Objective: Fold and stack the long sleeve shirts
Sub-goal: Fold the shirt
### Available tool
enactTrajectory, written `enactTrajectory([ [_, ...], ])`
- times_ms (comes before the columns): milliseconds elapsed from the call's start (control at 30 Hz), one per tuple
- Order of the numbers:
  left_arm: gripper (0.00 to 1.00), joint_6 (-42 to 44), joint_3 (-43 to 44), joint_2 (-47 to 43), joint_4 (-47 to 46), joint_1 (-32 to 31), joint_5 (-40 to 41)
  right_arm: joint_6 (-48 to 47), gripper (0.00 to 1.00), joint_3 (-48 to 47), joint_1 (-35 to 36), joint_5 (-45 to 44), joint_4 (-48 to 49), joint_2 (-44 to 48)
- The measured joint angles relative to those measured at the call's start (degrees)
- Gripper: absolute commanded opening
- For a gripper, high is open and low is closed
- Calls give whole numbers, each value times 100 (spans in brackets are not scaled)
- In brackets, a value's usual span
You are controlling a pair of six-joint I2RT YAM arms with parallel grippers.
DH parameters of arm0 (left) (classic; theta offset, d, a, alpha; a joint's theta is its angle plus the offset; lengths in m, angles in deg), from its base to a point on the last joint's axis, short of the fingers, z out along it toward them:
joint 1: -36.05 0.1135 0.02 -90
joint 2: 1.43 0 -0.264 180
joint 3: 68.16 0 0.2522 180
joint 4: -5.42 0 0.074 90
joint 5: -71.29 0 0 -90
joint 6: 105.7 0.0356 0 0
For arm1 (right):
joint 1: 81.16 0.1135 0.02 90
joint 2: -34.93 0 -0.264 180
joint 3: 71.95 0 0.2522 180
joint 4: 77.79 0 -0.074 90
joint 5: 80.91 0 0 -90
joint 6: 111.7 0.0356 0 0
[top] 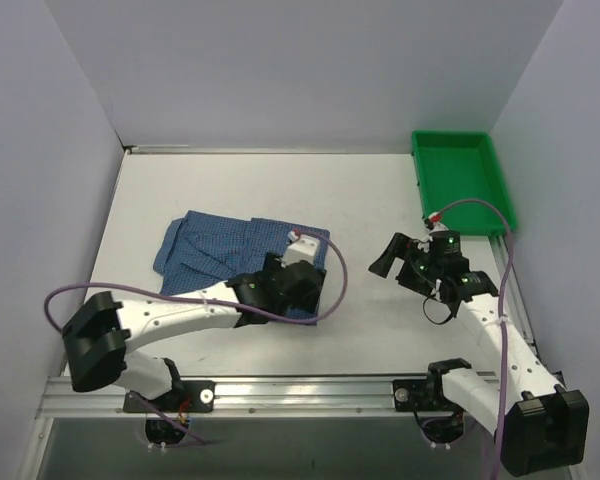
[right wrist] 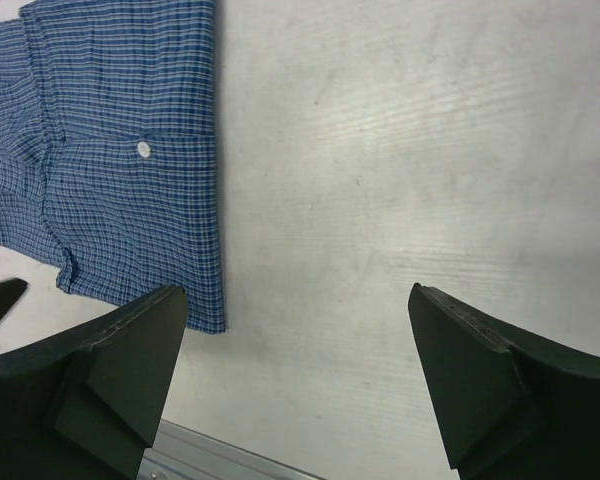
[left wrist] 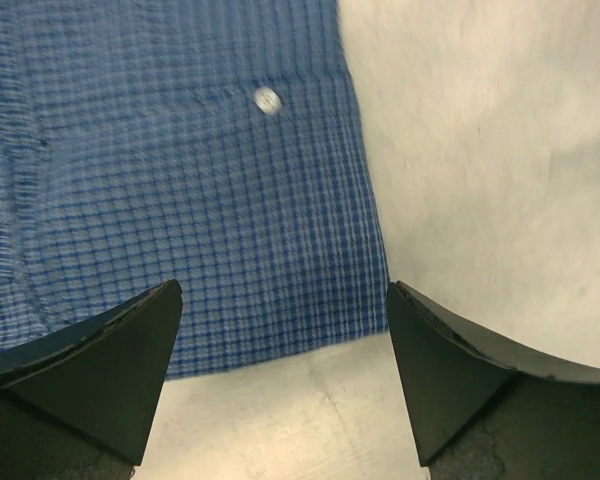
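- The blue checked button-up shirt lay partly folded on the table, left of centre and closer to the near edge than the far one. Its long axis ran roughly left to right, along the near edge.
- The left claw hung well above the shirt's near right corner. Its jaws were spread wide with nothing between the pads. In the left wrist view that corner sat in the gap, one small white button just beyond it, and bare table showed on the right side.
- The fingertips did not touch the cloth but hovered well above it.
- The right claw stood over bare table to the right of the shirt, apart from it and pointing toward it. It was also fully open and empty. From its wrist camera the shirt's right edge showed only at the upper left.
- So the left arm was plainly the nearer one. The shirt stretched away from its claw toward the left edge of the table, and I judged a grasp at this corner would carry a fold across that long axis.
- A green bin sat at the far right corner, well apart from the shirt.
- No second shirt was visible.
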Motion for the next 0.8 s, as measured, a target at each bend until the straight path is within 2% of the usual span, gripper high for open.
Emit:
enactTrajectory([
  [100, 75, -39, 313, 868, 319, -647, 321, 44, 100, 127, -343, 118, -212, 79],
  [233, 70, -44, 765, 1797, 621, -1029, 568, 87, 100, 302, -492, 247, -363, 39],
  [533, 68, -46, 1596, 3023, 857, -1167, 682, 85, 100, 566, -492, 282, -417, 52],
  [633, 62, -127, 1718, 3289, 925, -1209, 743, 105, 99, 678, -492, 293, -361, 59],
  [733, 52, -243, 1777, 3346, 1032, -1228, 780, 184, 98, 846, -492, 367, -149, 57],
  [800, 42, -330, 1790, 3366, 1126, -1235, 815, 271, 98, 962, -492, 435, 9, 50],
])
